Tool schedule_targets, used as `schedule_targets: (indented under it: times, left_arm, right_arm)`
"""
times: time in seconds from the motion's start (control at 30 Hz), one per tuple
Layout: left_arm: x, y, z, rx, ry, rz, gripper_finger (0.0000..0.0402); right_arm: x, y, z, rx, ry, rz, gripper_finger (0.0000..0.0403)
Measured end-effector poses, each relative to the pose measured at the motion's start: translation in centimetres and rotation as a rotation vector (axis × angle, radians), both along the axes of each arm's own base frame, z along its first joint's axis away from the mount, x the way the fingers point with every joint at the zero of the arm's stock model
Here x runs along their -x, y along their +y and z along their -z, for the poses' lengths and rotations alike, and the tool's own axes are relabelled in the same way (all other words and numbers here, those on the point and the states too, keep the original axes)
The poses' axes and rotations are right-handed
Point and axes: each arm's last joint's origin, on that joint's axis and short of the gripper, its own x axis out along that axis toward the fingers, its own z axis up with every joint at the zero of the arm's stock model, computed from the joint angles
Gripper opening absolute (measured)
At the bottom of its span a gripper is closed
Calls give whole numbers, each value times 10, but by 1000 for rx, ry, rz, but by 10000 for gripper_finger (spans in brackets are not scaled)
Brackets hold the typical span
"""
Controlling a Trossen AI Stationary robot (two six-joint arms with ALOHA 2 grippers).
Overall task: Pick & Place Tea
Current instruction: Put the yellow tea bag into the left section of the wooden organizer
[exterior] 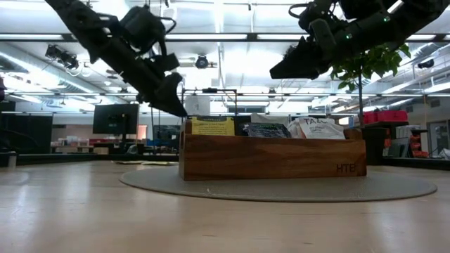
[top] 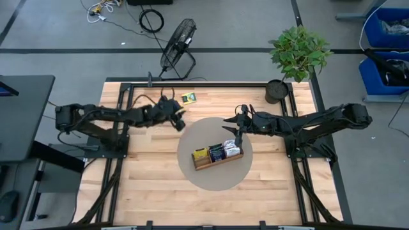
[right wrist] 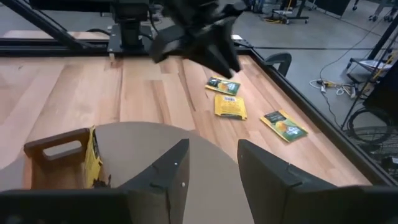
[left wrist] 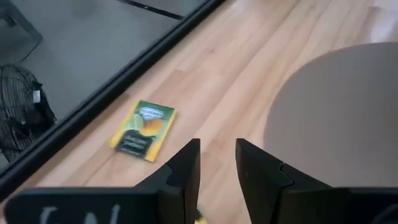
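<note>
Butcher-block tabletop (top: 153, 179) carries a round grey mat (top: 214, 181) at frame centre, on which a wooden tray (top: 217, 160) holds upright tea sachets (top: 216, 153) in three compartments: yellow, dark, and white-and-orange. Left gripper (top: 181, 121) hangs above bare wood at the mat's upper-left edge, fingers (left wrist: 186, 168) narrowly parted with nothing between them. Right gripper (top: 238, 136) hangs just above the tray's right end, fingers (right wrist: 171, 171) moderately apart and empty. One yellow-and-green sachet (top: 188, 98) lies flat near the table's top edge; the right wrist view shows three loose sachets (right wrist: 229, 106) there. Potted plant (top: 298, 54) stands upper right.
</note>
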Motion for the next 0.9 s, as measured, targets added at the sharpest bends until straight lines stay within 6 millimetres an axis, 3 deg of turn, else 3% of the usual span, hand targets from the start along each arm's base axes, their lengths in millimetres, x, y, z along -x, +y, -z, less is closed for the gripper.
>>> schedule_targets:
  times: [0.27,0.5,0.7,0.9]
  left_arm:
    - [4,44,1,132,-31,103,106]
    - [-2,80,-6,81,-7,101,139]
    - [-10,107,1,119,207,112,203]
    - [-32,127,11,170,380,161,224]
  right_arm:
    - [-1,0,-1,1,-22,3,143]
    - [-4,0,4,1,-8,3,143]
    - [-7,0,9,0,13,3,143]
    - [-8,0,8,-1,-1,3,143]
